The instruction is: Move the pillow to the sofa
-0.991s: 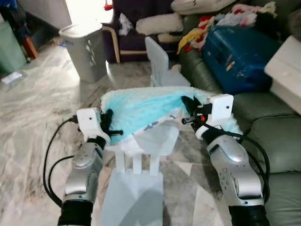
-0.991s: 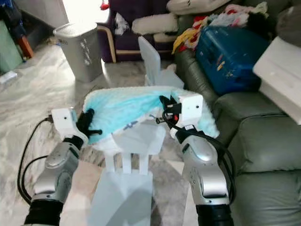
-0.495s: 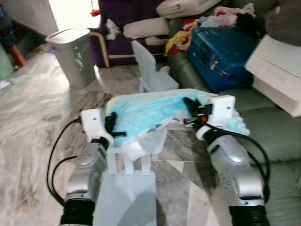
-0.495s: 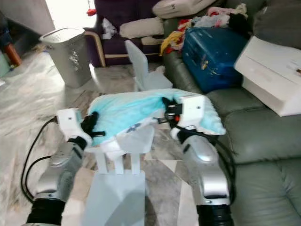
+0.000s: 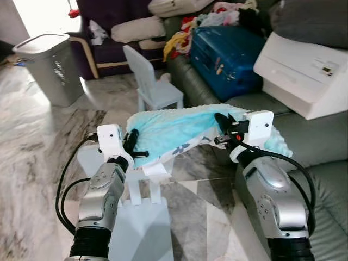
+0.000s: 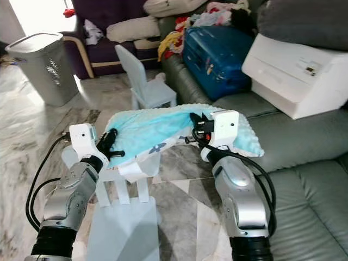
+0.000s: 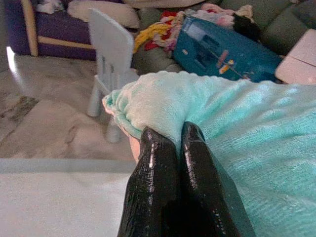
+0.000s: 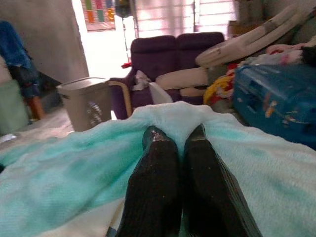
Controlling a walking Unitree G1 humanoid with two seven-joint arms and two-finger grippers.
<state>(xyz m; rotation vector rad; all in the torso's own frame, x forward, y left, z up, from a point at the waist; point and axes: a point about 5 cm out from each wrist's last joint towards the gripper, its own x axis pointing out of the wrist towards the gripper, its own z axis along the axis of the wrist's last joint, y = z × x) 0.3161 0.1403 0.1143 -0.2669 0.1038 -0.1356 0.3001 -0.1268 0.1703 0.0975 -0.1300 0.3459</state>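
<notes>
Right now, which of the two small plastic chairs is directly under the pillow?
The near chair, just ahead of the robot, with the teal pillow held above its backrest. The other chair stands farther off, by the green sofa.

Marble floor (image 5: 38, 136), grey-veined, glare near the window. Grey laundry bin (image 5: 48, 68) on it, lid on. Small pale-blue chair (image 5: 152, 87) beside it, facing the green sofa. White cushion (image 5: 138, 28) on the armchair seat. Blue suitcase (image 5: 231, 51) next to a heap of clothes (image 5: 217, 13). White box (image 5: 304, 73) just beside the suitcase. Another pale chair (image 5: 142, 185) in the foreground, upright.
</notes>
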